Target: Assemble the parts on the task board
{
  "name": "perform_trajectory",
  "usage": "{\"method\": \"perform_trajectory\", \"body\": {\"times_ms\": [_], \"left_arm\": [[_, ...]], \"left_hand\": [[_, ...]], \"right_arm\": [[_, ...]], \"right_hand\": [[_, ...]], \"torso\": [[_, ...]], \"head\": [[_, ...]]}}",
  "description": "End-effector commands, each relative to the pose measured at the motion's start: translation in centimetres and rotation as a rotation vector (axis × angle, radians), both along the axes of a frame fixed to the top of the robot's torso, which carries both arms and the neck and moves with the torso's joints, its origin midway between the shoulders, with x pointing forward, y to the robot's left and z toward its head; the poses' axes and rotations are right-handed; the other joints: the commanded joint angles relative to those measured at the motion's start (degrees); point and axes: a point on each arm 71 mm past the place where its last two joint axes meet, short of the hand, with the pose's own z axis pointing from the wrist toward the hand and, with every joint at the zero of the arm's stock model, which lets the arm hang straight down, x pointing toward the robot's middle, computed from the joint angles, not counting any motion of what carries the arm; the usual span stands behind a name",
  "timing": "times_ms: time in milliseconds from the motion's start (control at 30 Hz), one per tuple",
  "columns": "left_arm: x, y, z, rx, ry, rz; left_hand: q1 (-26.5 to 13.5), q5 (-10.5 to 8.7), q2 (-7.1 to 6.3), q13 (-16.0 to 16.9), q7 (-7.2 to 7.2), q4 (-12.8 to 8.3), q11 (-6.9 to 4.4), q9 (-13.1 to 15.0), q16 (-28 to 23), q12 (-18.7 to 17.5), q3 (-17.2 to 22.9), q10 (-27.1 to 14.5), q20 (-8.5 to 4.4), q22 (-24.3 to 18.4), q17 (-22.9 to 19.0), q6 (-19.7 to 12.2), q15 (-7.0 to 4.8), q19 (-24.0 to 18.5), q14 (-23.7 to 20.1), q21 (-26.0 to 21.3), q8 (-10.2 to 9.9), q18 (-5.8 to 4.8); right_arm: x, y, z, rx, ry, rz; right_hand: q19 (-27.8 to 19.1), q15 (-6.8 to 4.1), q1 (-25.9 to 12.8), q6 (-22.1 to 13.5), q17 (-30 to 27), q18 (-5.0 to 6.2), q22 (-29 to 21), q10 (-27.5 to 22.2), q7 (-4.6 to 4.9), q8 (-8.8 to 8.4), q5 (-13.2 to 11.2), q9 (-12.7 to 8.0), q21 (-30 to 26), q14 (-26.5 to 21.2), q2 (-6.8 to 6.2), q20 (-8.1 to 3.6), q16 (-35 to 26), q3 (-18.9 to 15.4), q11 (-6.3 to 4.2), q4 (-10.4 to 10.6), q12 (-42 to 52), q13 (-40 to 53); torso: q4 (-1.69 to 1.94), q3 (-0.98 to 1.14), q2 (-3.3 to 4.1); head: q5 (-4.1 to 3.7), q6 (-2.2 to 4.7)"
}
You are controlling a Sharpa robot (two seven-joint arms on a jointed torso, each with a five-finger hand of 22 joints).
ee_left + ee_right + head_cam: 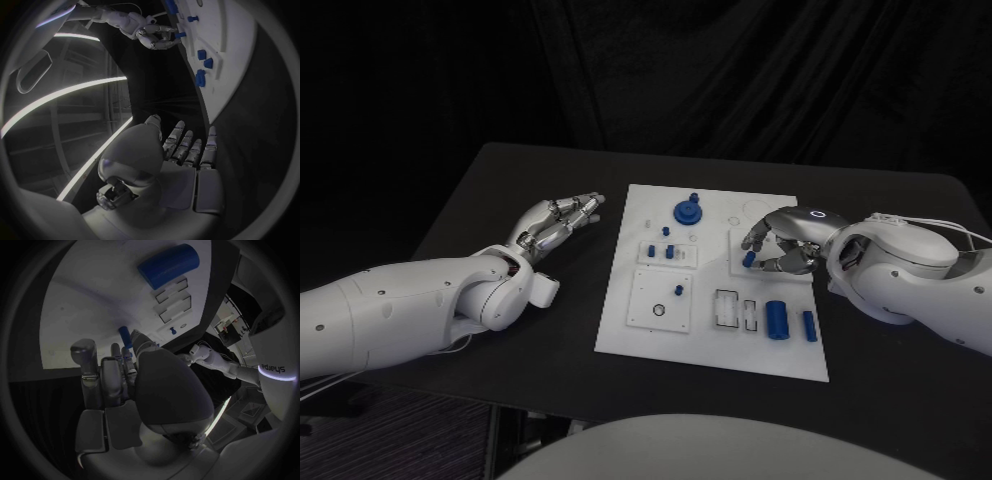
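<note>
The white task board (711,335) lies in the middle of the black table. My right hand (783,245) hovers over its right half and is about to pinch a small blue peg (749,258) between thumb and fingers; the same peg (125,335) pokes out past the fingertips in the right wrist view. My left hand (560,225) hovers over the table left of the board, fingers stretched out and holding nothing. On the board sit a round blue knob (688,212), a large blue cylinder (776,320), a thinner one (809,325) and small pegs (668,250).
The board has a square plate with a peg (679,291) and two rectangular slots (728,308) near its front. Bare black table (891,340) surrounds the board. The left wrist view shows the board's edge (225,60) and my right hand (156,36).
</note>
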Motion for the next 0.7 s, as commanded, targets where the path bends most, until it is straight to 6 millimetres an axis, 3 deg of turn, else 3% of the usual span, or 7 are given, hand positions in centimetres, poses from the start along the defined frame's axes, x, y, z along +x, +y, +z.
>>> {"method": "perform_trajectory", "body": {"times_ms": [33, 200, 267, 467, 500, 567, 700], "left_arm": [[0.0, -0.4, 0.8, -0.157, -0.039, -0.033], [-0.2, -0.7, 0.8, -0.181, -0.032, -0.046], [-0.3, -0.9, 0.9, -0.191, -0.029, -0.054], [-0.6, -1.4, 1.1, -0.211, -0.022, -0.074], [-0.7, -1.4, 1.1, -0.216, -0.021, -0.079], [-0.7, -1.5, 1.2, -0.222, -0.02, -0.086], [-0.8, -1.7, 1.2, -0.23, -0.019, -0.095]], "left_hand": [[2.98, -0.84, 1.03, 0.0, 2.62, -0.05, 0.77, -0.05, 0.62, 0.83, -1.12, 1.18, 0.75, 1.87, 0.29, 0.0, 0.83, 2.74, 2.28, 1.21, -0.26, 0.19], [-1.32, -2.78, 1.2, -0.2, 2.59, -0.13, 0.27, -0.47, 0.09, -0.79, -5.41, -0.01, 0.33, -0.99, 0.01, -3.7, 0.22, 0.51, 0.22, 0.35, -0.75, 0.21], [-5.69, -18.48, 1.25, -0.27, 1.86, -0.2, -0.89, -0.51, -0.24, -2.03, -8.89, -1.05, -0.25, -3.97, -0.32, -5.0, -0.93, -2.11, -2.25, -0.89, -0.8, 0.57], [-3.64, -18.56, 1.2, -0.36, 0.63, -0.28, -2.09, -0.51, -0.41, -3.11, -9.64, -2.24, -0.58, -5.69, -0.48, -5.58, -1.58, -3.63, -3.32, -1.17, -0.77, 0.92], [-2.12, -17.83, 1.14, -0.35, 0.67, -0.93, -2.1, -0.4, -0.39, -2.99, -9.29, -2.19, -0.54, -5.89, -0.47, -4.7, -1.5, -3.96, -3.3, -1.17, -0.59, 0.89], [5.65, -0.91, -0.11, -0.31, 0.46, -4.61, -2.29, -0.21, -0.35, -2.75, -7.16, -2.04, -0.39, -6.24, -0.44, -2.79, -1.77, -4.27, -3.2, -0.98, -0.28, 1.06], [6.53, 0.86, 0.08, -0.35, 0.29, -4.13, -2.42, -0.28, -0.39, -2.59, -7.09, -2.23, -0.37, -6.75, -0.48, -2.52, -1.83, -4.69, -3.33, -0.93, -0.36, 1.07]], "right_arm": [[-0.1, 0.2, -0.2, 0.003, -0.006, 0.016], [-0.1, 0.4, -0.4, 0.003, -0.001, 0.02], [-0.1, 0.4, -0.5, 0.003, 0.001, 0.021], [-0.1, 0.4, -0.7, 0.002, 0.004, 0.021], [-0.1, 0.4, -0.7, 0.002, 0.004, 0.02], [-0.1, 0.4, -0.7, 0.001, 0.004, 0.02], [0.0, 0.4, -0.8, -0.001, 0.006, 0.021]], "right_hand": [[0.47, -0.04, 0.52, 0.71, 0.18, -0.68, 5.97, 0.77, 0.08, 0.39, 0.37, -0.07, 0.6, 0.48, 0.08, -0.06, 0.4, 0.29, -0.07, 0.16, -0.52, -0.29], [0.65, -0.06, 0.69, 1.58, 0.23, -0.72, 6.02, 2.06, 0.07, 0.79, 0.53, -0.06, 0.84, 0.62, 0.02, -0.1, 0.47, 0.6, -0.11, 0.36, -0.93, -0.95], [0.73, -0.08, 0.83, 1.83, 0.31, -0.75, 6.05, 2.59, 0.08, 0.9, 0.66, -0.07, 0.98, 0.69, 0.02, -0.11, 0.54, 0.78, -0.14, 0.4, -1.1, -1.2], [0.98, -0.42, 2.21, 3.61, 0.39, -0.8, 6.17, 5.06, 0.33, 1.62, 2.52, 0.01, 1.49, 0.86, -0.06, -0.36, 0.62, 2.22, -0.51, 0.12, -2.26, -2.47], [1.0, -0.48, 2.46, 3.88, 0.38, -0.8, 6.18, 5.44, 0.36, 1.74, 2.79, 0.05, 1.55, 0.87, -0.04, -0.42, 0.62, 2.48, -0.59, 0.03, -2.4, -2.62], [1.07, -0.83, 3.29, 5.11, 0.45, -0.8, 6.25, 7.09, 0.39, 2.34, 3.87, 0.35, 1.81, 0.94, 0.0, -0.69, 0.67, 3.29, -1.03, -0.44, -2.51, -2.88], [1.16, -1.15, 4.14, 6.5, 0.51, -0.86, 6.33, 8.36, 0.55, 3.01, 5.13, 0.77, 2.22, 1.03, -0.09, -1.07, 0.69, 4.23, -1.37, -1.11, -3.09, -3.31]], "torso": [[0.0, -0.02, 0.04], [0.0, 0.03, 0.1], [0.03, 0.05, 0.09], [-0.13, 0.04, 0.11], [-0.11, 0.02, 0.1], [-0.06, -0.02, 0.09], [0.02, 0.01, 0.04]], "head": [[-0.15, -0.01], [-0.05, -0.01], [-0.11, -0.01], [0.17, -0.01], [0.12, -0.01], [0.06, -0.01], [0.02, -0.01]]}}
